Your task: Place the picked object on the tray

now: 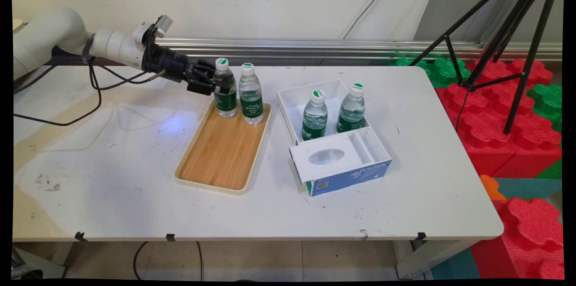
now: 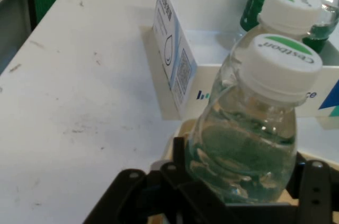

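Main view shows the end effector (image 1: pixel 215 84) squeezing 1 bottle (image 1: pixel 224 90); a bump could tip its neighbor bottle (image 1: pixel 250 95).

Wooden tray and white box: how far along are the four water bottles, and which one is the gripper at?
Settled: a clear green-labelled water bottle stands upright at the far end of the rectangular wooden tray. In hand: the black two-finger gripper is around the left tray bottle, which stands upright on the tray. Untouched: two matching box bottles stand in the open white box.
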Robot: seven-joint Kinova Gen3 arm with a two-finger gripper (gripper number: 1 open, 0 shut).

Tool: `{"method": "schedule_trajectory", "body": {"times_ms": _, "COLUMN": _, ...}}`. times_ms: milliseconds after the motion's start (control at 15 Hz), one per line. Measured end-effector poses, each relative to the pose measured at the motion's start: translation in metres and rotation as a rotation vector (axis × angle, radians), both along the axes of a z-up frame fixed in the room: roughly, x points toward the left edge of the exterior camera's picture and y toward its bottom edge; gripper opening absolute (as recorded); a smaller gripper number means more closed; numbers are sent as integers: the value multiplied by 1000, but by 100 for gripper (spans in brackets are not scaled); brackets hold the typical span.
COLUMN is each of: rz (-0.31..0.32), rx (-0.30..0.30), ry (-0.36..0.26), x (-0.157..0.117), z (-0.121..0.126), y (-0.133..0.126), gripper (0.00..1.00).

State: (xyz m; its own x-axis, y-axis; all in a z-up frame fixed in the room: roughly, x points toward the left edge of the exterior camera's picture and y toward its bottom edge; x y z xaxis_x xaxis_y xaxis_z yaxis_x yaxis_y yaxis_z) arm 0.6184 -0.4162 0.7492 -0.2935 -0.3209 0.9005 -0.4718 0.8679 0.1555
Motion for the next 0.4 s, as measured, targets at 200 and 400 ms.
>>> {"method": "schedule_trajectory", "body": {"times_ms": 200, "rz": 0, "rx": -10, "ry": -1, "x": 0, "z": -2, "y": -1, "gripper": 100}}
{"method": "schedule_trajectory", "body": {"times_ms": 400, "rz": -2, "rx": -18, "ry": -5, "x": 0, "z": -3, "y": -3, "gripper": 100}}
